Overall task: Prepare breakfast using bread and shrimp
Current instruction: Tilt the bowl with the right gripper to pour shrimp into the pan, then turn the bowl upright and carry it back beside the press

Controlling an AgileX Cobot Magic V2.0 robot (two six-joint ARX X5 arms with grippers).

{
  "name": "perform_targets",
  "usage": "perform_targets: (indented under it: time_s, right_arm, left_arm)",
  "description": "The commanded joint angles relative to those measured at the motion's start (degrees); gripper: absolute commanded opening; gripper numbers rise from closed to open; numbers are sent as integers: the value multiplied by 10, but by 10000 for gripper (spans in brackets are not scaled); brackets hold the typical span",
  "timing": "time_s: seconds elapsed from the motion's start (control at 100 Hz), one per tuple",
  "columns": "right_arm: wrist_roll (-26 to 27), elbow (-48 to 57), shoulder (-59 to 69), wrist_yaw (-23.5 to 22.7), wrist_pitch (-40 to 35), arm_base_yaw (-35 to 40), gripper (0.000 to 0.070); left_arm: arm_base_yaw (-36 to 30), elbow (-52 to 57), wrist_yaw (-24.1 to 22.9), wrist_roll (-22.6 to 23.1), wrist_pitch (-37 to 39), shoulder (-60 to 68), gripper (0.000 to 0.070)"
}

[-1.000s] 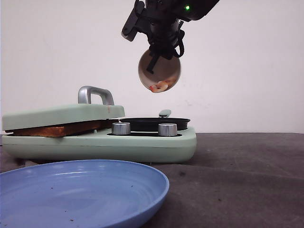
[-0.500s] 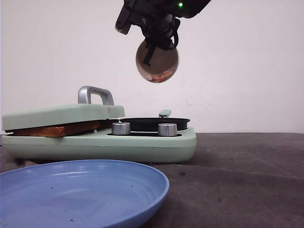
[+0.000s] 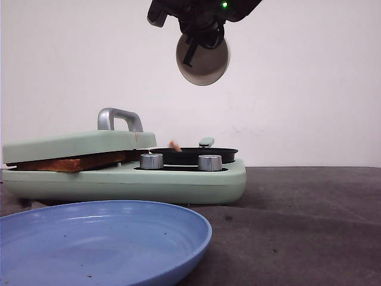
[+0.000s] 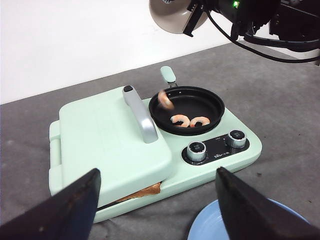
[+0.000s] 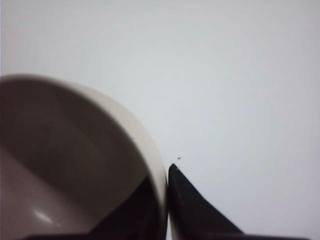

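The right end effector (image 3: 199, 44) pinches the tipped bowl (image 3: 203, 59) by its rim above the pan (image 4: 187, 103). A falling shrimp (image 4: 165, 98) could bounce onto the desk (image 4: 280, 100). The left end effector (image 4: 157, 200) hangs spread.

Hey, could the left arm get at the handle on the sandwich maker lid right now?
Probably yes. The left gripper is open, and the silver handle on the shut lid stands bare with nothing over it. The right gripper holds the bowl high over the pan, off to the side.

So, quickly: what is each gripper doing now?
Left gripper: open, holding nothing.
Right gripper: shut on the bowl rim, bowl tipped.
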Motion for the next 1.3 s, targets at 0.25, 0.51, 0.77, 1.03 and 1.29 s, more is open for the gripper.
perform_targets:
  time_s: [0.25,0.51,0.77,1.03,1.29]
  right_arm:
    - [13,12,6,35,-6,11,6]
    - [89,12,5,118,-73,10,9]
    - [132,12,-28,135,-133,9,9]
    - [268,12,-104,130,-326,0,9]
    - [491,12,-189,40,-583,-30,9]
  left_arm:
    - [-1,2,1,9,5,0,388]
    - [-1,2,1,9,5,0,388]
    - [-1,2,1,9,3,0,388]
    - [-1,2,1,7,3,0,387]
    - [-1,2,1,7,3,0,387]
